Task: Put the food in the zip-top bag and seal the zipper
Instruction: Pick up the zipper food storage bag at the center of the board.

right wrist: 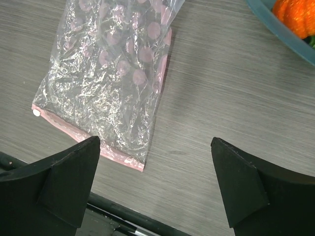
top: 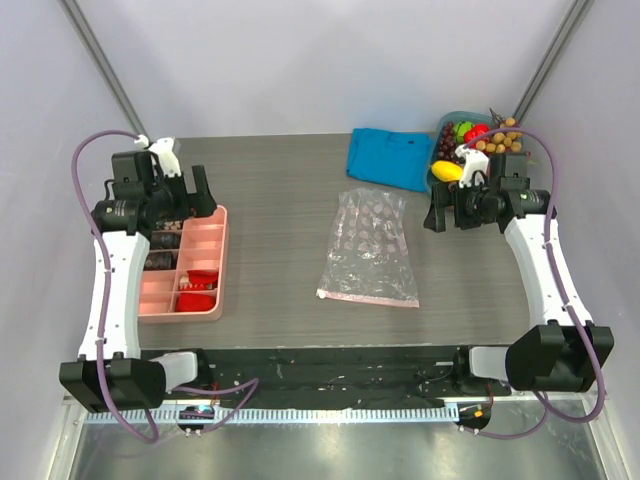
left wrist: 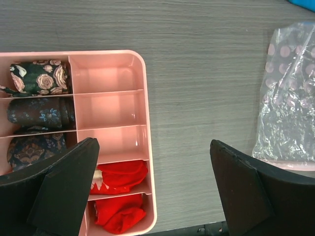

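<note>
One zip-top bag (top: 368, 250), one blue cloth (top: 390, 157), one pink tray (top: 205, 240), one teal bowl (right wrist: 268, 14)

walls (top: 300, 60): plain white | table (top: 290, 190): grey woodgrain | light: even

— Any writing to read on the bag (top: 370, 250) or the tray (top: 223, 262)?
— None. The bag bears only pinkish dots, the tray's rolled cloths (left wrist: 39, 78) only flower prints; no letters or numbers show.

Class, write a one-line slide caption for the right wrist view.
Right gripper, fingers open, above the flat zip-top bag and its pink zipper.
</note>
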Robot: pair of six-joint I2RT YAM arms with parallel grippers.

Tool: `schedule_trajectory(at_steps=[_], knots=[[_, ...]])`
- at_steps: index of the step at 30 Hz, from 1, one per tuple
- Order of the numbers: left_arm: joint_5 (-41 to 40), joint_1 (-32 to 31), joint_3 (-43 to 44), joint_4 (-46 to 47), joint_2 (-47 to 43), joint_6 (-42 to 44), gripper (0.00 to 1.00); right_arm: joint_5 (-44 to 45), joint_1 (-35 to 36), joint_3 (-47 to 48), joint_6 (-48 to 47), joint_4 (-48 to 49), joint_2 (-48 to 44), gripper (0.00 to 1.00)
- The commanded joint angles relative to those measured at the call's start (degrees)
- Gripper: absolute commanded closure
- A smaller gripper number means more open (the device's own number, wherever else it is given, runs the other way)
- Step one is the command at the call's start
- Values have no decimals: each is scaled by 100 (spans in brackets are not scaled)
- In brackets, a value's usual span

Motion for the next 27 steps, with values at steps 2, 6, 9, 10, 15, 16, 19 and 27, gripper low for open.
schedule_trajectory(at_steps=[2, 6, 9, 10, 15, 16, 19, 27], knots=[[-221, -25, -113, 401, -54, -15, 0, -173, 208, -64, 49, 173, 169, 0], [-186, -43, -122, 374, -46, -15, 0, -94, 699, -73, -65, 155, 389, 0], [-124, -43, -148, 383, -63, 2, 0, 283, 1297, -90, -171, 146, 608, 0], [-107, -43, -157, 392, -89, 2, 0, 458, 1481, -99, -241, 146, 679, 0], [16, -52, -314, 558, -309, -42, 0, 1538, 2439, -169, -461, 242, 1223, 2], [43, -52, -350, 602, -353, -42, 0, 1636, 2519, -187, -479, 260, 1311, 3], [235, -69, -534, 761, -546, -68, 0, 2049, 2739, -213, -496, 436, 1637, 5], [824, -61, -851, 1016, -854, -7, 0, 1788, 2854, -72, -697, 288, 2156, 7]])
